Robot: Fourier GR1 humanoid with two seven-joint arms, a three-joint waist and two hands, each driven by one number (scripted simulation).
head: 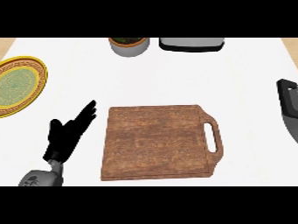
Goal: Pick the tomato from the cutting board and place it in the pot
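Left hand (67, 133) open beside cutting board (157, 141)

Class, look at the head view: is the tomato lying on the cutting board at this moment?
No: the cutting board shows only bare wood, with no tomato on it anywhere.

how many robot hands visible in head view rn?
1. The left hand rests open on the counter just left of the cutting board, fingers pointing up. The right hand is out of view, possibly beyond the frame's edge.
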